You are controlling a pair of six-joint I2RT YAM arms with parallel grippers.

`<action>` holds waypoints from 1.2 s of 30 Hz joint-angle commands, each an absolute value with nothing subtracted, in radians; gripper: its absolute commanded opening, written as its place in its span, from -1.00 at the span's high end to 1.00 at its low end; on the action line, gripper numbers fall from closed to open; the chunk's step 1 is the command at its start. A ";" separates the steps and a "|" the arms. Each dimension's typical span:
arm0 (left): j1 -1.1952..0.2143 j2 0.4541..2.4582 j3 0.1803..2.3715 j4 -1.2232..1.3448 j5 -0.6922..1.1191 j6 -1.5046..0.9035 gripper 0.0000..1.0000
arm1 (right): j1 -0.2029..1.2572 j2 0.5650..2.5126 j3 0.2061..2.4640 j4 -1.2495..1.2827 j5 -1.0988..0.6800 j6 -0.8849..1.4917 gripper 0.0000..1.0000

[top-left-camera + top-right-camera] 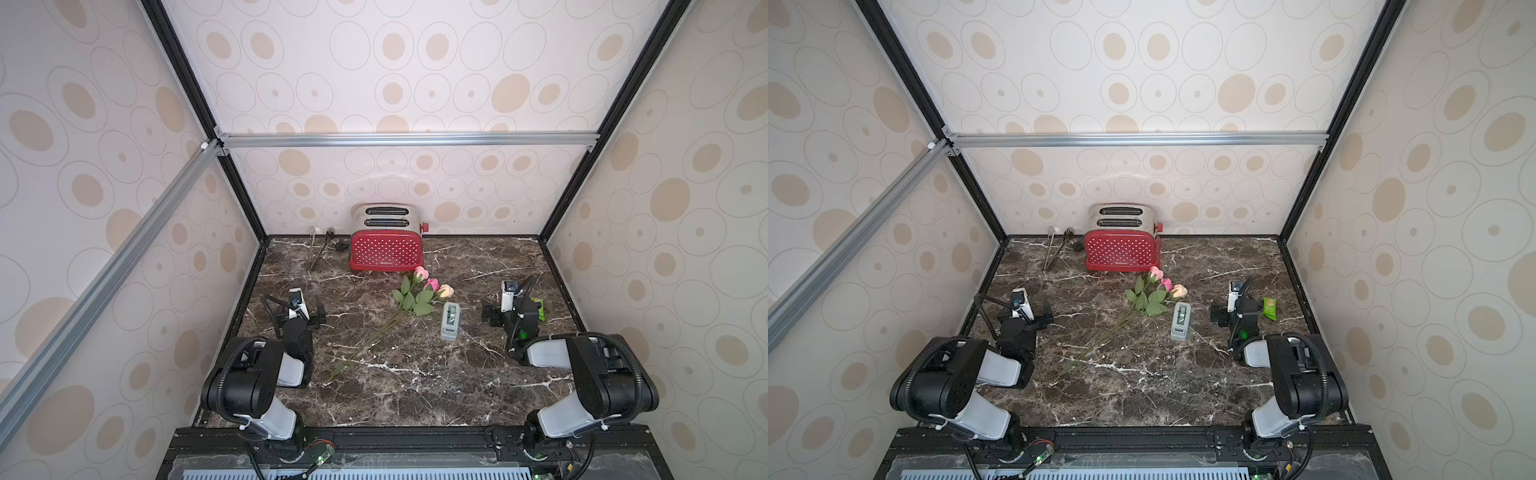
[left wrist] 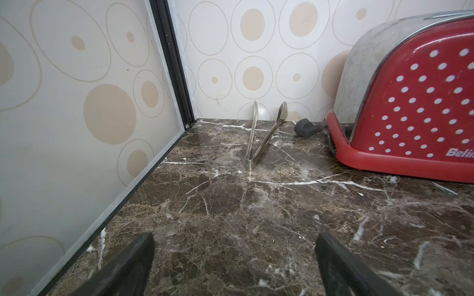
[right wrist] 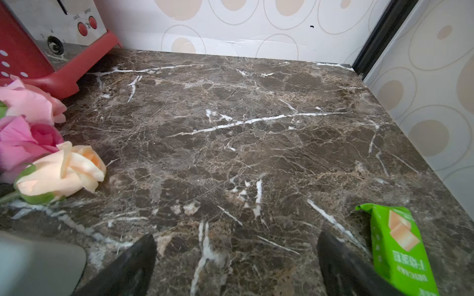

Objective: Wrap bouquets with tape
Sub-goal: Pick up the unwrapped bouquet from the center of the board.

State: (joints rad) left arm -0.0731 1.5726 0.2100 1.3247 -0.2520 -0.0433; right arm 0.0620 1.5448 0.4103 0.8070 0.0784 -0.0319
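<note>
Nothing is wrapped yet: in both top views the roses (image 1: 415,298) lie loose at centre frame, stems untaped, with the tape dispenser (image 1: 451,321) just to their right (apparently untouched). The left gripper (image 2: 234,239) and right gripper (image 3: 236,238) both gape wide, empty.

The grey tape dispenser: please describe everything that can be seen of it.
The tape dispenser is a small grey wedge, plastic by its look, with a clear greenish roll showing in its open top. It stands upright on the dark marble table, its long side running away from the robot. It is to the right of the bouquet and close to the peach rose, seemingly without touching it. Nothing holds it; only the table seems to touch it.
</note>
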 commanded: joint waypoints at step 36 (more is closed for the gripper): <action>-0.052 1.321 0.674 0.346 -0.400 -0.246 -0.97 | 0.054 1.162 0.518 0.326 0.297 0.232 -0.99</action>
